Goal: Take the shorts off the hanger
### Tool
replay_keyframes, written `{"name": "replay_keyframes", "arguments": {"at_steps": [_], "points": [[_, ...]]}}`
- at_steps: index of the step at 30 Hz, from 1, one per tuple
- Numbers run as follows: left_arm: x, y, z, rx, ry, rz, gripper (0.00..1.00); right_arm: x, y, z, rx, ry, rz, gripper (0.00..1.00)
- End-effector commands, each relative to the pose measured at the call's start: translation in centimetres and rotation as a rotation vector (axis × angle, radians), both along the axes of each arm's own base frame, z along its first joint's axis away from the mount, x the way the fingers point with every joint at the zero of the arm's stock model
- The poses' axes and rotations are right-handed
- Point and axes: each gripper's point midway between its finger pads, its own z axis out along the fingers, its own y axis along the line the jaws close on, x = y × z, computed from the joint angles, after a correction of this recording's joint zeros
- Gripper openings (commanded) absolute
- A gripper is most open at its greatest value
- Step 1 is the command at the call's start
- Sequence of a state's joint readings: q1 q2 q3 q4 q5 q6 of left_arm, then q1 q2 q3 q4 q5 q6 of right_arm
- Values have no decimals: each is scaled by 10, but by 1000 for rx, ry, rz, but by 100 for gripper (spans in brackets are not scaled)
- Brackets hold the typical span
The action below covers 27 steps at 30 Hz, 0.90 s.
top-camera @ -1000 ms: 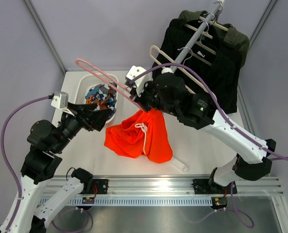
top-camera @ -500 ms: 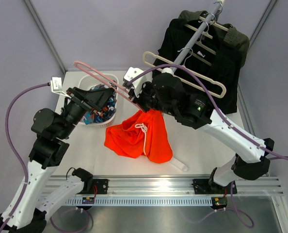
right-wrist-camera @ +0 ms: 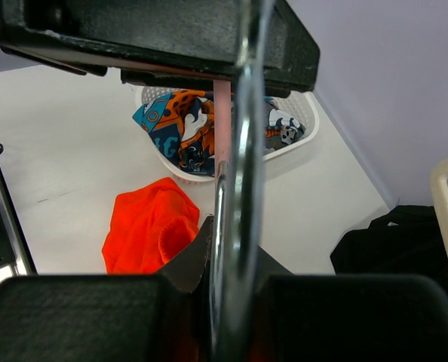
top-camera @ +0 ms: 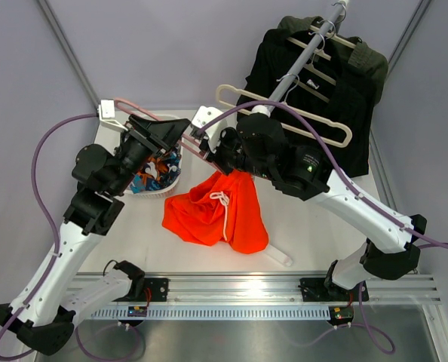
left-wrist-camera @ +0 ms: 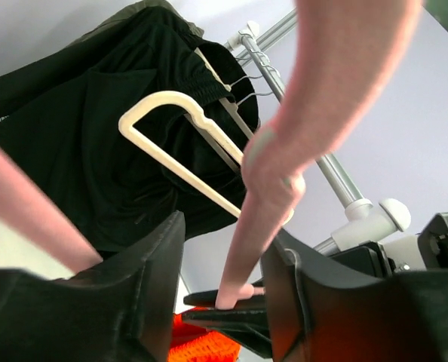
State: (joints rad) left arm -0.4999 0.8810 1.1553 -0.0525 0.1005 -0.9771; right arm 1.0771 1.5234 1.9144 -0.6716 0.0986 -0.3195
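The right end effector [right-wrist-camera: 228, 256] is clamped shut on the metal hook of the pink hanger [left-wrist-camera: 345, 60], holding it in the air above the desk [top-camera: 145, 241]. The left end effector [left-wrist-camera: 224, 234] is raised to the hanger's bar, its fingers parted with the bar running between them; there is a gap on one side. The orange shorts [top-camera: 209, 215] lie crumpled mid-desk toward the near edge, their top reaching up under the right arm; whether they touch the hanger cannot be told. The patterned shorts [right-wrist-camera: 186, 132] sit in the basket [right-wrist-camera: 299, 132] by the far-left corner.
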Motion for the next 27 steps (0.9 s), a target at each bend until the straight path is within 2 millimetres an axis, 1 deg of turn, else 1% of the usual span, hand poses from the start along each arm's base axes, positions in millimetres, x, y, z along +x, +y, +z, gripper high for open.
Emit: {"name": "replay_keyframes", "arguments": {"at_steps": [1, 2, 3, 5, 6, 10, 11, 12, 13, 15, 16, 19, 20, 21, 22, 23, 24, 25, 26, 27], "points": [[-6, 2, 39, -97, -74, 3, 43, -3, -7, 33, 72, -72, 17, 0], [-6, 2, 40, -102, -78, -1, 41, -4, -7, 33, 70, -73, 19, 0], [-5, 1, 39, -104, -73, -2, 33, -3, -7, 33, 70, -74, 14, 0], [-6, -1, 41, -117, -71, -11, 25, -2, -8, 33, 69, -77, 12, 0], [-5, -1, 41, -119, -70, -12, 15, -3, -8, 32, 67, -78, 12, 0], [-5, 0, 45, -140, -67, -10, 0, -1, -8, 30, 56, -84, 8, 0], [-4, 1, 44, -142, -63, -2, 0, 0, -9, 28, 51, -85, 6, 0], [-4, 1, 46, -142, -65, 2, 0, 0, -9, 28, 51, -88, 4, 3], [-3, 2, 45, -138, -61, 6, 0, 0, -10, 28, 47, -91, 5, 14], [-2, 4, 45, -134, -59, 21, 0, -1, -12, 28, 42, -98, 8, 24], [-1, 4, 44, -131, -57, 25, 0, -2, -12, 28, 40, -101, 12, 35], [0, 7, 42, -104, -59, 46, 0, -8, -18, 33, 40, -117, 33, 47], [1, 8, 42, -97, -62, 55, 0, -9, -21, 33, 33, -120, 39, 55], [0, 10, 43, -89, -73, 65, 0, -13, -25, 38, 37, -134, 50, 59], [1, 9, 38, -70, -58, 66, 0, -18, -27, 37, 32, -132, 73, 62], [1, 10, 38, -63, -60, 68, 0, -21, -29, 37, 26, -135, 85, 67], [-1, 11, 40, -53, -70, 71, 0, -25, -35, 42, 29, -151, 99, 69], [1, 13, 38, -47, -63, 86, 0, -31, -38, 40, 14, -148, 123, 70], [0, 16, 42, -48, -71, 101, 0, -40, -39, 38, 1, -146, 169, 72], [-1, 17, 44, -37, -80, 107, 0, -52, -44, 42, -1, -170, 229, 73]]}}
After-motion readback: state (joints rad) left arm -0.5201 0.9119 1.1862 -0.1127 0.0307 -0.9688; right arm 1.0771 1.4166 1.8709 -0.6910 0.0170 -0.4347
